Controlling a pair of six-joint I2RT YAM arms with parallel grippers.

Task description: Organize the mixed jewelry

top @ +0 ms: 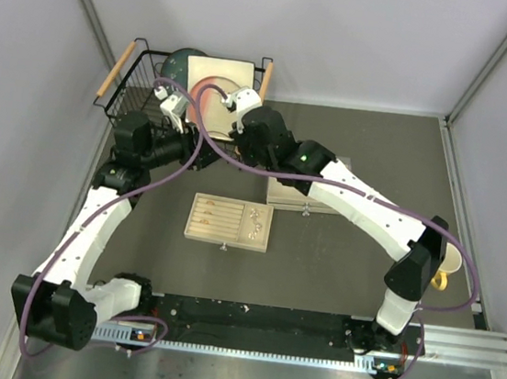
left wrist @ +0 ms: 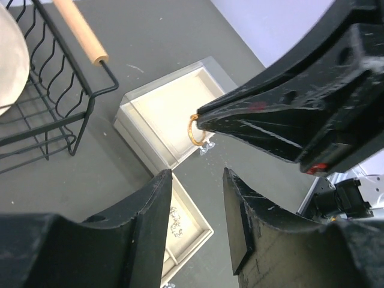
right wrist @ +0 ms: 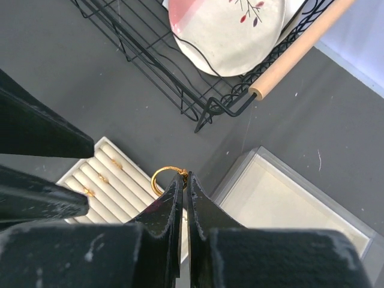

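Note:
My right gripper (right wrist: 185,175) is shut on a small gold ring (right wrist: 162,177), pinching it at its tips high above the table. The ring (left wrist: 193,130) also shows in the left wrist view, held over the shallow tray (left wrist: 168,114). My left gripper (left wrist: 197,175) is open and empty, close beside the right one. Below lies the beige compartmented box (top: 227,221); its ring slots (right wrist: 102,174) hold small gold pieces, and a side compartment holds a thin silver chain (left wrist: 175,222). A small silver knob is fixed to the front of the tray.
A black wire basket (top: 136,92) with wooden handles stands at the back left, holding a plate (right wrist: 234,30). The shallow tray (top: 299,195) lies right of the box. A white cup (top: 453,260) sits at the right edge.

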